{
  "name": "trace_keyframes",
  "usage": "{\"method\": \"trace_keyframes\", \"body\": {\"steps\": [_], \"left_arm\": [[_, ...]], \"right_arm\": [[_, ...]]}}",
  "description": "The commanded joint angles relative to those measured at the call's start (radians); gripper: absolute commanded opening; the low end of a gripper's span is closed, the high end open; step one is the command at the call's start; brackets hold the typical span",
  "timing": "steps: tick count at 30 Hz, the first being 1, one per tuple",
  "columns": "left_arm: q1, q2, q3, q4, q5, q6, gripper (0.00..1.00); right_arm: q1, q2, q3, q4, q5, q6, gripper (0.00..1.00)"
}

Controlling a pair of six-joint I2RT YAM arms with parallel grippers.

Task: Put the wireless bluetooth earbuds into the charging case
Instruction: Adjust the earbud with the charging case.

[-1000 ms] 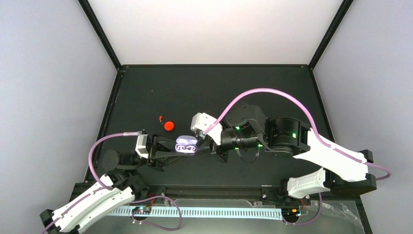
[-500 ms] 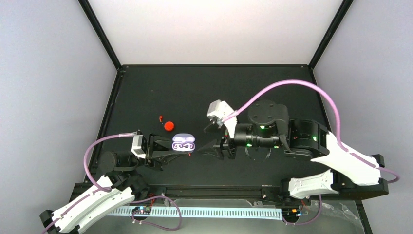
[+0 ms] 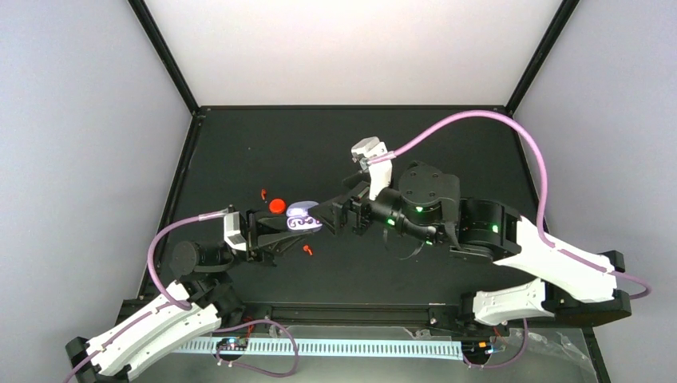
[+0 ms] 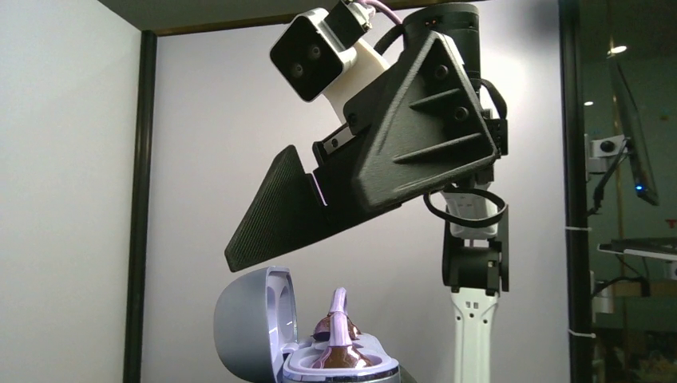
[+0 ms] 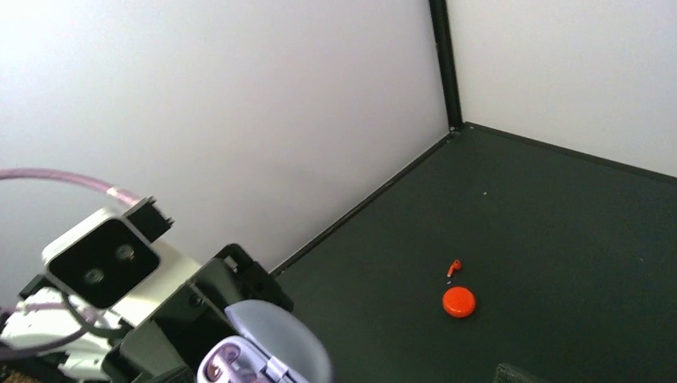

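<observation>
At the left of the top view, a tiny red-orange hook-shaped earbud point(image 3: 263, 194) lies on the matte black worktop point(image 3: 447, 152). It sits just beside a smooth, round red-orange case point(image 3: 277, 206), closed like a pebble. To their right, the left end effector point(image 3: 299, 227) has its black fingers pressed against the sides of a glossy lavender charging case point(image 3: 302, 211), gripping it with the domed lid swung open. Lavender earbuds point(image 4: 339, 313) sit in the wells of this case. In the left wrist view two thin stems stand upright out of their sockets, and the inside of the lid shows a moulded hollow. Slightly right of the case and nearer the arm bases, a second red-orange earbud point(image 3: 307, 250) lies alone on the worktop. Further right, the right end effector point(image 3: 329, 215) is spread wide and carries nothing. One ribbed, wedge-shaped black finger point(image 4: 275, 219) hangs just above the open case without touching it. A white box-shaped wrist camera point(image 4: 310, 57) with two round lenses rides on it, and a lilac cable point(image 3: 447, 124) loops behind.
</observation>
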Motion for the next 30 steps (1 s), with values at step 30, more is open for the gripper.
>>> {"method": "trace_keyframes", "body": {"steps": [30], "left_arm": [[0.001, 0.009, 0.049, 0.013, -0.048, 0.052, 0.01]], "right_arm": [[0.000, 0.101, 0.090, -0.084, 0.069, 0.067, 0.95]]}}
